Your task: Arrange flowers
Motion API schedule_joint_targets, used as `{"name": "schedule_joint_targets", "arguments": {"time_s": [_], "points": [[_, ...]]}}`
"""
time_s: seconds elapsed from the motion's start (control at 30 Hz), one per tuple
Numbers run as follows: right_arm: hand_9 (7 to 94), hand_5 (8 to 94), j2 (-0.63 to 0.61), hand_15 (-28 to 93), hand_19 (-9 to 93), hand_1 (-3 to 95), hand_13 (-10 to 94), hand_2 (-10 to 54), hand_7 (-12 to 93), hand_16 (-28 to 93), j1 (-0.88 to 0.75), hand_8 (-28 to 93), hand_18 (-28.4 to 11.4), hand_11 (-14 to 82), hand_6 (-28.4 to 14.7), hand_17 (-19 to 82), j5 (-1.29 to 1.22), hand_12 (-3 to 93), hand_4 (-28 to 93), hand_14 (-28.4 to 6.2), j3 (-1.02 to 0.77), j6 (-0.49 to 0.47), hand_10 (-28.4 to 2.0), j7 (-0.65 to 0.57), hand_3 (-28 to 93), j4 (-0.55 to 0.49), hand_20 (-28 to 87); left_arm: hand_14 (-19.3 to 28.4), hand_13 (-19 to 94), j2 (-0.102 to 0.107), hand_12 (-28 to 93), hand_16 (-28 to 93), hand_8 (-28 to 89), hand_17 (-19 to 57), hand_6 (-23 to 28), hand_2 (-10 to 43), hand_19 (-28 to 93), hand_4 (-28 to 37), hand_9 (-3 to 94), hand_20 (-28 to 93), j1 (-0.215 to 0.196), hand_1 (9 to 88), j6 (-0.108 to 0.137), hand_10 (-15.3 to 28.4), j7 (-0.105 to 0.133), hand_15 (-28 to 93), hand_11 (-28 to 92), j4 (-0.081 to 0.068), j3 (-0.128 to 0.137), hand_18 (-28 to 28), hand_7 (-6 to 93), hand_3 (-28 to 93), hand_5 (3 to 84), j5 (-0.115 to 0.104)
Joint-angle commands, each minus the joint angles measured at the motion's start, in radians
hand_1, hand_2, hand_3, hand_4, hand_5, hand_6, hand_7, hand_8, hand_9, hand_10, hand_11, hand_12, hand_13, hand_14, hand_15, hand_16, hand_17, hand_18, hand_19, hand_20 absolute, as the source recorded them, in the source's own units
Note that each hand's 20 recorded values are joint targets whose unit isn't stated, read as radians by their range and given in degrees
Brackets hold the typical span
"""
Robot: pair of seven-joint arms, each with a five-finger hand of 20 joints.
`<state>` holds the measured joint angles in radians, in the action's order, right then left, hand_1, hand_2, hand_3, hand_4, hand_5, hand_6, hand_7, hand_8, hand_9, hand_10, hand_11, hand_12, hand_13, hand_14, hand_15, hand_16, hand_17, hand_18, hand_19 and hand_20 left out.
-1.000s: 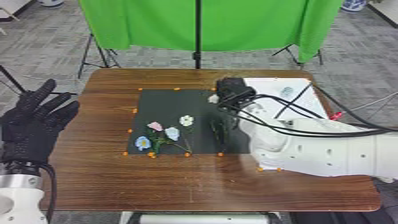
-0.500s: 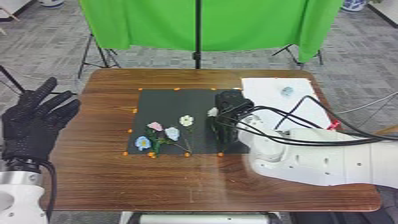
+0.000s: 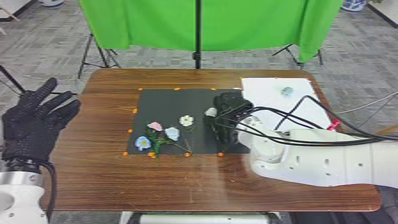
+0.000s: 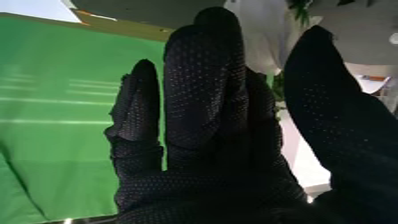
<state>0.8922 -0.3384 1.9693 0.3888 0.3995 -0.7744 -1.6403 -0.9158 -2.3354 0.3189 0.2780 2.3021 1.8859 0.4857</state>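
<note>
In the head view my right hand (image 3: 231, 106) is over the right part of the dark mat (image 3: 173, 102), with a white flower (image 3: 210, 112) right beside it. The right wrist view has my right hand (image 4: 200, 105) with straight fingers and the thumb apart from them; white petals (image 4: 258, 32) and green leaves (image 4: 300, 11) show behind. Whether the hand touches the stem is unclear. On the mat's near left part lie a blue flower (image 3: 142, 143), a pink flower (image 3: 155, 126), a light blue flower (image 3: 171, 133) and another white flower (image 3: 187, 120). My left hand (image 3: 35, 122) is open at the table's left edge.
A white sheet (image 3: 266, 90) with a small pale blue item (image 3: 287, 91) covers the table's back right. Orange markers line the mat's edges. Black cables loop over my right forearm. A green cloth (image 3: 151, 25) hangs beyond the brown table (image 3: 178, 185).
My right hand has come down, toward the table top, and the white flower beside it has shifted the same way. The left hand and the flowers on the mat's left part have stayed put.
</note>
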Motion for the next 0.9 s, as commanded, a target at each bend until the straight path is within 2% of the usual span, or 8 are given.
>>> {"name": "schedule_joint_targets", "arguments": {"time_s": [0.03,0.17,0.3,0.37,0.43,0.6,0.7,0.9], "points": [[70.8,57.4,-0.056,68,93,32.9,72,-9.5,19,16,0.034,-14,-18.1,29.6,0.1,35,0.006,16.8,-28,-4.9,-0.024,0.014,-11.3,0.024,83,-0.043,18,26.6,22,-0.021,12,-10,-8,-8.6,7.6,8.2,60,-28.1,29.2,7,-0.031,20.8,0.004,18.7,-0.013,52,25,0.002,0.005,27.1,10.6,76,32.1,0.007],[68.2,53.9,-0.090,69,93,29.9,70,-9.5,17,15,0.062,-13,-19.0,29.4,-1.0,34,0.021,16.5,-28,-6.3,-0.026,0.014,-12.7,0.020,82,-0.072,19,26.6,22,-0.021,12,-10,-8,-8.6,7.5,8.2,60,-28.1,29.2,6,-0.025,20.9,0.010,18.7,-0.014,52,25,0.002,0.000,27.1,10.6,76,32.1,0.007],[64.6,50.0,-0.112,70,93,27.9,68,-9.5,15,15,0.083,-12,-19.5,26.2,-1.6,33,0.018,15.3,-28,-7.3,-0.024,0.039,-14.0,0.017,82,-0.075,18,26.6,22,-0.022,12,-10,-8,-8.6,7.5,8.2,60,-28.1,29.2,6,-0.052,20.9,0.010,18.9,0.005,52,25,0.011,0.009,27.1,10.6,76,32.1,0.003],[64.3,49.6,-0.122,71,93,27.8,68,-9.5,15,14,0.082,-12,-19.6,25.8,-1.8,33,-0.017,15.2,-28,-7.3,-0.038,0.032,-14.1,0.023,81,-0.078,18,26.6,22,-0.021,12,-10,-8,-8.6,7.5,8.2,60,-28.1,29.3,6,-0.044,20.9,0.011,18.9,0.004,52,25,0.008,0.006,27.1,10.6,76,32.1,0.003],[64.6,51.5,-0.122,71,93,27.9,68,-9.5,16,14,0.074,-12,-19.7,25.8,-1.7,33,-0.023,15.3,-28,-7.3,-0.049,0.007,-14.2,0.035,81,-0.074,18,26.6,22,-0.024,12,-10,-8,-8.6,7.6,8.2,60,-28.1,29.2,6,-0.052,20.9,0.009,18.7,0.006,52,25,0.010,0.010,27.1,10.6,76,32.1,0.004],[67.2,58.0,-0.119,71,93,29.9,69,-9.5,18,14,0.052,-12,-19.7,25.9,-1.1,34,-0.011,15.5,-27,-7.2,-0.057,-0.036,-13.6,0.009,82,-0.063,19,26.6,22,-0.023,12,-10,-8,-8.5,7.5,8.1,60,-28.1,29.3,6,-0.036,20.9,0.005,18.8,0.003,52,25,0.005,0.001,27.2,10.6,76,32.1,0.005],[67.7,59.0,-0.114,71,93,30.8,69,-9.5,18,14,0.041,-13,-19.6,26.1,-1.1,34,-0.012,15.8,-27,-7.1,-0.068,-0.088,-13.5,0.013,82,-0.055,19,26.6,22,-0.025,12,-10,-8,-8.5,7.5,8.1,60,-28.1,29.2,6,-0.044,20.8,0.012,18.8,0.010,52,26,0.009,0.005,27.1,10.6,76,32.1,0.002],[67.5,58.1,-0.106,71,93,32.9,69,-9.5,18,14,0.016,-13,-19.7,26.3,-1.2,34,-0.003,16.0,-27,-7.1,-0.074,-0.167,-13.3,0.008,82,-0.057,19,26.6,22,-0.026,12,-10,-8,-8.5,7.6,8.0,60,-28.1,29.3,6,-0.048,20.8,0.007,18.8,0.013,52,25,0.010,0.009,27.1,10.6,77,32.1,0.001]]}}
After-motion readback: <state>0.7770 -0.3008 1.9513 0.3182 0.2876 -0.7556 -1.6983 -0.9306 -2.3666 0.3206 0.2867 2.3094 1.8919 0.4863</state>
